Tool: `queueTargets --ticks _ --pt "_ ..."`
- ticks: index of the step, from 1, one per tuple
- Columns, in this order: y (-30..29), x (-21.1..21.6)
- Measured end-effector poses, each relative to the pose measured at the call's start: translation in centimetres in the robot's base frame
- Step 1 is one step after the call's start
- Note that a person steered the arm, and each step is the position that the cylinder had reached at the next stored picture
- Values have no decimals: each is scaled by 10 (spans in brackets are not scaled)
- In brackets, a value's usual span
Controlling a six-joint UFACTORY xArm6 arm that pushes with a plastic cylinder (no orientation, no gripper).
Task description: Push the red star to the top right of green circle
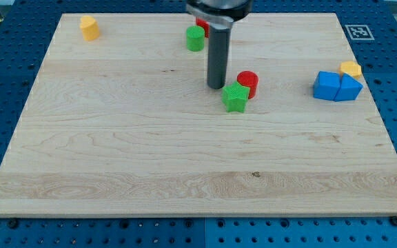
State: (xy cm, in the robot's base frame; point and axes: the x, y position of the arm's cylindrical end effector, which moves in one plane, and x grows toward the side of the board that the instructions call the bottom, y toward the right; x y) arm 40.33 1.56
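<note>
The green circle (195,38) stands near the view's top, left of the rod. A red block (201,25), probably the red star, peeks out just to the top right of the green circle, touching or nearly touching it, and is mostly hidden by the arm. My tip (216,87) rests on the board below both of them, just left of a red circle (247,83) and a green star (235,98).
A yellow block (89,27) sits at the view's top left. At the right, two blue blocks (326,86) (349,89) lie side by side with a small yellow block (351,68) behind them. The wooden board's edge (198,215) runs along the bottom.
</note>
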Motion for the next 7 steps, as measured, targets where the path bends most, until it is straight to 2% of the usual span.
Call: queueTargets --ticks 1,2,3,5,6,7 --pt "5 25" --pt "47 55" --pt "108 51" --pt "123 42" --pt "148 9" --pt "152 35"
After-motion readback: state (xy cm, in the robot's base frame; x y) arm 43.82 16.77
